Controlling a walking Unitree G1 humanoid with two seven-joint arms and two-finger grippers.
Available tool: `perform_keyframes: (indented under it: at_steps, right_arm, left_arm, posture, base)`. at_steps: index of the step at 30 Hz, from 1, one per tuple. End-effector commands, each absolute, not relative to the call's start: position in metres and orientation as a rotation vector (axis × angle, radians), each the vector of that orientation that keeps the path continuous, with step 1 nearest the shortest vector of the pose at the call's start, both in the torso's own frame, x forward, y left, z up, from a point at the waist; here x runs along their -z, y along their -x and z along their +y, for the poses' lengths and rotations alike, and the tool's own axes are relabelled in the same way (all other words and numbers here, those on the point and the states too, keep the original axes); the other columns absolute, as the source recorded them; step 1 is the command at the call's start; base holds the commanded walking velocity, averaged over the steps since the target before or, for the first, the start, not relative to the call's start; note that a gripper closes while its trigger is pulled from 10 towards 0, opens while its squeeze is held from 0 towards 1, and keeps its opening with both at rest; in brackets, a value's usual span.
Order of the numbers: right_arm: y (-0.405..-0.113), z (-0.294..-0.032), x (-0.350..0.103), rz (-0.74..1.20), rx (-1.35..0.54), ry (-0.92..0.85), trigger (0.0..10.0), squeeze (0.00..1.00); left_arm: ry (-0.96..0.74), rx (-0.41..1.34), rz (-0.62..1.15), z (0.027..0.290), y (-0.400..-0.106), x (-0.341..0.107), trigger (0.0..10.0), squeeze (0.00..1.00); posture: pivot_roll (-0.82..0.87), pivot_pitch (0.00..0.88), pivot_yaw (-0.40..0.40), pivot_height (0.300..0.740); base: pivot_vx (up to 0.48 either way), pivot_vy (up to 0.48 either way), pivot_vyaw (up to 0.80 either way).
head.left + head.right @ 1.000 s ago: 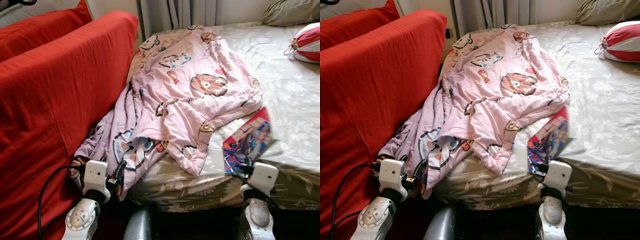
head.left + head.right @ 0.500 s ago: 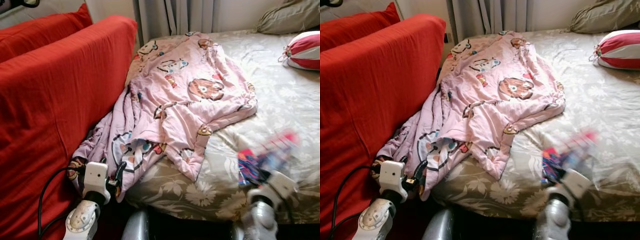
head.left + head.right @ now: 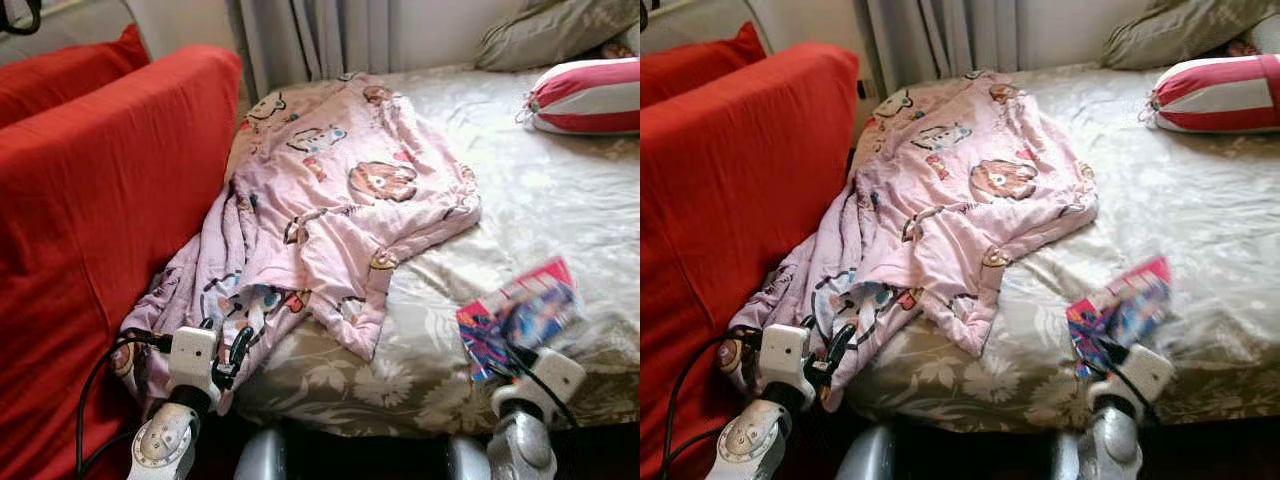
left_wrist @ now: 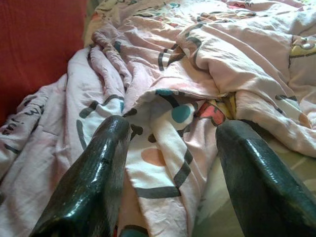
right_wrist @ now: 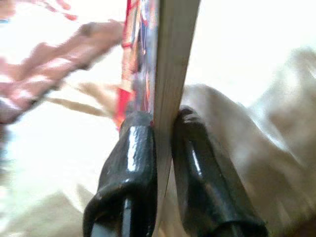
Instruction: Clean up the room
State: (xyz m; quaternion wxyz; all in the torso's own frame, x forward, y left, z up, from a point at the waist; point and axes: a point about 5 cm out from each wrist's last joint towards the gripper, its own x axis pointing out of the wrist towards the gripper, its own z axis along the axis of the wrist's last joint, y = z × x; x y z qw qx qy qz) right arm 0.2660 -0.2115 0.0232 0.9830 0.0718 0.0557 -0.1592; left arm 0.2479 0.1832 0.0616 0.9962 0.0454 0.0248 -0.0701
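Right gripper [image 5: 163, 143] is clamped edge-on on the book [image 3: 520, 318], swinging it over the bed's [image 3: 560, 200] near right edge, probably to shelve it. Left gripper [image 4: 173, 148] waits open at the blanket [image 3: 330, 200], near left.

A home bedroom — bed [image 3: 560, 210], pillow [image 3: 545, 30], curtain [image 3: 310, 40], rumpled quilt [image 3: 330, 200].

Soft daylight, overexposed blurry right wrist view, motion-smeared book [image 3: 520, 318].
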Motion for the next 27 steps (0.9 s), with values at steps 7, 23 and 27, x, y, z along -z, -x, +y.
perform_keyframes:
  at_steps: [7,23,27]
  right_arm:
    - [-0.284,-0.192,-0.047,0.027,0.134,-0.060,10.0,0.00]
    - [-0.283,-0.191,-0.046,0.034,0.083,-0.036,10.0,0.00]
    - [-0.283,-0.192,-0.047,0.031,0.084,-0.036,10.0,0.00]
  left_arm:
    - [-0.081,0.091,0.076,0.189,-0.249,-0.053,10.0,0.00]
    - [0.042,-0.003,0.261,0.202,-0.240,-0.007,10.0,0.00]
    - [0.048,-0.023,0.345,0.210,-0.232,0.011,10.0,0.00]
  posture:
    - [0.10,0.000,0.095,0.580]
    - [0.06,0.000,0.086,0.675]
    - [0.06,0.000,0.084,0.695]
  base:
    - [0.000,0.000,0.00]
    - [0.000,0.000,0.00]
    - [0.000,0.000,0.00]
